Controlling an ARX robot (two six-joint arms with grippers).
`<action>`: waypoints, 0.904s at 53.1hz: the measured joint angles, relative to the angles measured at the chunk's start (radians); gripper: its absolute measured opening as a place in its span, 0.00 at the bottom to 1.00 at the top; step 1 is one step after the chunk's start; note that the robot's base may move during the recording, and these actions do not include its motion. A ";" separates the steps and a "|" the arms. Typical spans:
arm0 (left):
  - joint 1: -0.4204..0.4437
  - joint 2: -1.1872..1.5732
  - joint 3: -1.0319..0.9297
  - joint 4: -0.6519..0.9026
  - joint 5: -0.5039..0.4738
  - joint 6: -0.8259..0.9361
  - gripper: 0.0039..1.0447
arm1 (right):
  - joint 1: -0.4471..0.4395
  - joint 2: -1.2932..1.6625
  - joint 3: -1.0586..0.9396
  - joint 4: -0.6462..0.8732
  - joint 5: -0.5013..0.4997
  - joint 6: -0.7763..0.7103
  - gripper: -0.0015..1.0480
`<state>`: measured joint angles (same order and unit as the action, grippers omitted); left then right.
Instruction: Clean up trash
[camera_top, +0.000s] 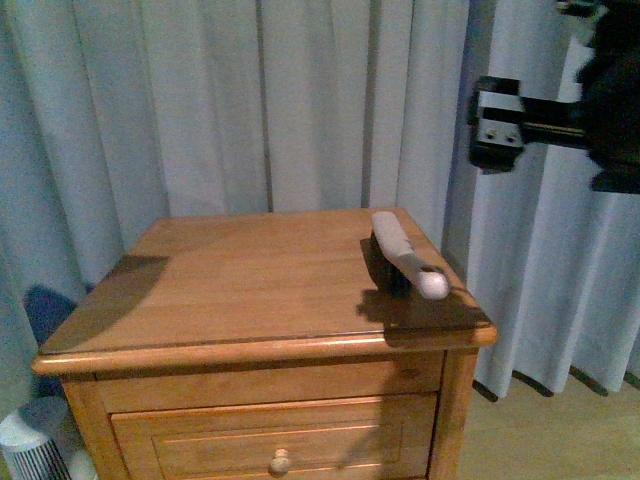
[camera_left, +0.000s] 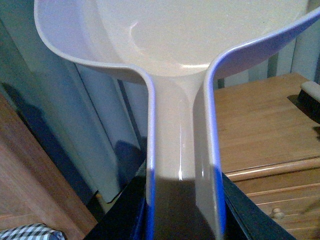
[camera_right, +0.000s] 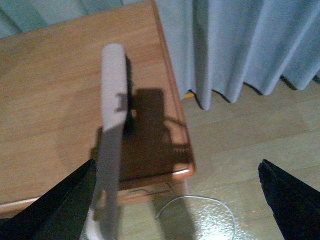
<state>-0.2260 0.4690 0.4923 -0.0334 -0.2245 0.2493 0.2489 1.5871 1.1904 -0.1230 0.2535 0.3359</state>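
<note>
Here, the left gripper (camera_left: 182, 205) is clamped on the smooth, channel-shaped handle of a glossy pale plastic dustpan (camera_left: 200, 30), whose broad scoop has curved, raised walls. The right gripper (camera_right: 176, 167) hangs spread wide above a brush (camera_top: 405, 255) with a rounded pale handle and dark bristles, lying at 3 o'clock on the polished wooden nightstand (camera_top: 250, 280), its handle end toward 5 o'clock. The trash cannot be made out in any view.

Glossy varnished wood nightstand (camera_top: 250, 280), smooth shiny plastic dustpan (camera_left: 200, 30), cloth curtains (camera_top: 200, 100)
</note>
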 joint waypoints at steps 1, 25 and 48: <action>0.000 0.000 0.000 0.000 0.000 0.000 0.26 | 0.004 0.012 0.014 -0.007 0.000 0.007 0.93; 0.000 0.000 0.000 0.000 0.000 0.000 0.26 | 0.108 0.404 0.383 -0.230 0.016 0.198 0.93; 0.000 0.000 0.000 0.000 0.000 0.000 0.26 | 0.110 0.554 0.481 -0.278 0.000 0.248 0.93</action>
<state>-0.2260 0.4690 0.4923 -0.0334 -0.2241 0.2493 0.3588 2.1414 1.6714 -0.4011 0.2531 0.5842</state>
